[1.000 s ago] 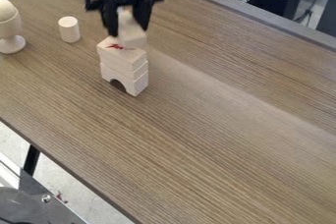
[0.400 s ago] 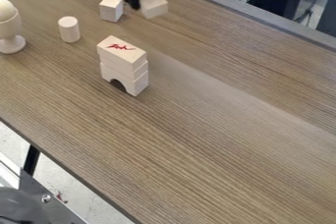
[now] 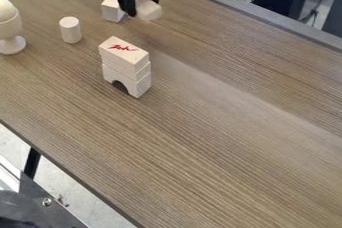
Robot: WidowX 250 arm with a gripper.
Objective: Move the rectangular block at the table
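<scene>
At the lower left corner, a dark round object [image 3: 25, 212] is nearest. Left of centre, a stack stands on the wood-grain table [image 3: 200, 122], with an arch block [image 3: 139, 88] at its base and a red-marked block [image 3: 122, 54] on top. Farther back are a wooden goblet [image 3: 9, 28] at the left edge and an upright cylinder [image 3: 70, 30]. Near the top, beside a small cube [image 3: 111, 10], the black gripper [image 3: 140, 8] grasps the rectangular block [image 3: 149, 10] between its fingers.
</scene>
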